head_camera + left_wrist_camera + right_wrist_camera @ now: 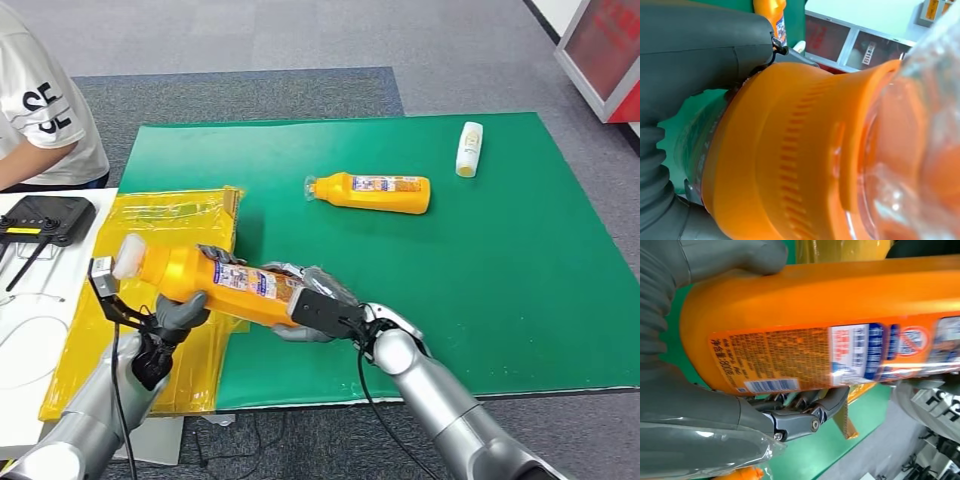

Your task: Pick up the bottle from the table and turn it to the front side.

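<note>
- Worktop (528, 300): covered by a green mat.
- Held bottle (219, 280): orange, lying level above the mat's near left edge, clear cap toward the left.
- Right hand (321, 300): fingers (806, 415) clasp the held bottle's base end.
- Left hand (170, 320): fingers wrap its neck (791, 150).
- Second orange bottle (373, 192): lies on the mat, beyond the held bottle.
- White bottle (469, 149): lies at the mat's far right.

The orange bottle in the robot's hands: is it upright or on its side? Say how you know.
On its side. The orange bottle runs level between the left hand and the right hand, above the table.
</note>
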